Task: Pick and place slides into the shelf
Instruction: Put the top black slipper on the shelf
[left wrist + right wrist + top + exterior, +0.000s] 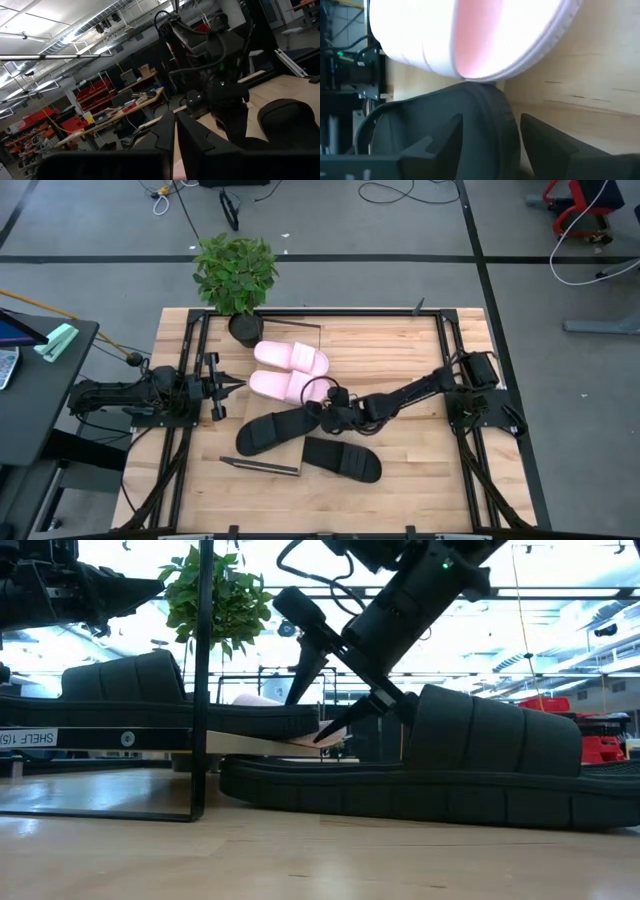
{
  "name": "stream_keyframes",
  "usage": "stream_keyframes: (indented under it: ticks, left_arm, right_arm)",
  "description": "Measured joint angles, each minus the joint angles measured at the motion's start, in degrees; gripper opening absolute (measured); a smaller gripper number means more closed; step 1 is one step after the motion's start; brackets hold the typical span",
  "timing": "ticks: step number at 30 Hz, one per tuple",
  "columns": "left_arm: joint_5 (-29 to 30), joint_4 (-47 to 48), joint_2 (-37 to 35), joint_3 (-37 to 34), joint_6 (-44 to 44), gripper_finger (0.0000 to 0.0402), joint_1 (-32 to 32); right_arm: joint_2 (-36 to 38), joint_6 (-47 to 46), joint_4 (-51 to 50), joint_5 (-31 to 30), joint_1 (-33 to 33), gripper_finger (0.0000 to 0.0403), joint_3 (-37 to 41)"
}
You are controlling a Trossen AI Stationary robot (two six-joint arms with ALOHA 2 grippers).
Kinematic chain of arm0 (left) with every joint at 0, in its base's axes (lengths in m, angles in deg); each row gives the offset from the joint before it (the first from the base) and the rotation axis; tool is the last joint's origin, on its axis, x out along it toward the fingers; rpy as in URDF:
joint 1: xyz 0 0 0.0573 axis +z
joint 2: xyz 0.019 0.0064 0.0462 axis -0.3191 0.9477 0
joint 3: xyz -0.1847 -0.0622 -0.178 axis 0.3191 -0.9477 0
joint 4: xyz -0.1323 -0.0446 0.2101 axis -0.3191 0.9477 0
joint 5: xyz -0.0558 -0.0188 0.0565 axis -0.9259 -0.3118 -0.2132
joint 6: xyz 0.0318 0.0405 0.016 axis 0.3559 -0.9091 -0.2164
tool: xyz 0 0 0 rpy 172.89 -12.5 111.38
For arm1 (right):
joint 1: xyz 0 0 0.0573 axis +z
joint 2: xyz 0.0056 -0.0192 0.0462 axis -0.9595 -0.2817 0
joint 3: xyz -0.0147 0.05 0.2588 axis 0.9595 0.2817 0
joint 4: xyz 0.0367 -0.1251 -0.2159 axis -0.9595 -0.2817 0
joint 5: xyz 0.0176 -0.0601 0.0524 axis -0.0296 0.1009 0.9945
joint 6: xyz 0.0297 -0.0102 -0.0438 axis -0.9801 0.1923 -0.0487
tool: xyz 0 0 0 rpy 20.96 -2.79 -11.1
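Observation:
Two pale pink slides (291, 357) (280, 385) lie side by side on the light-wood shelf (305, 338). One black slide (270, 432) lies partly on the shelf's near part, sole down. The other black slide (342, 459) rests on the table beside it. My right gripper (322, 412) is open and slants down at the right end of the first black slide (480, 115), one finger over its footbed and one beyond its rim. My left gripper (238, 385) is shut and hovers at the shelf's left side, touching nothing. My right gripper (310, 720) stands open astride the black slide's right end (312, 722), slanting down from the table's right. One finger (445, 142) is over the footbed, the other (547, 147) outside the rim. Whether either finger touches the slide I cannot tell.
A potted plant (235, 275) stands at the shelf's far end. The shelf's thin dark frame (200, 690) rises at its near end. Arm mounts and cables line the table's left and right edges. Bare tabletop (410, 450) lies right of the slides.

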Motion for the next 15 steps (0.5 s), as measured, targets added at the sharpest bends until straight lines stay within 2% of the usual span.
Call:
stream_keyframes:
  ticks: [5, 8, 11, 15]
  left_arm:
    - [0.0, 0.18, 0.0, 0.0, 0.0, 0.0031, 0.0]
    - [0.0, 0.22, 0.0, 0.0, -0.01, 0.0027, 0.0]
    - [0.0, 0.24, 0.0, 0.0, 0.0, 0.0022, 0.0]
    - [0.0, 0.24, 0.0, 0.0, -0.01, 0.0017, 0.0]
  right_arm:
    - [0.0, 3.89, 0.04, 0.56, -0.65, 0.0171, -0.02]
    - [-0.02, 4.42, -0.12, 1.58, -0.58, 0.0116, -0.02]
    - [-0.02, 5.43, -0.03, 1.56, -0.07, 0.0042, -0.04]
    - [-0.04, 2.87, 0.03, 1.22, 1.0, 0.0037, -0.04]
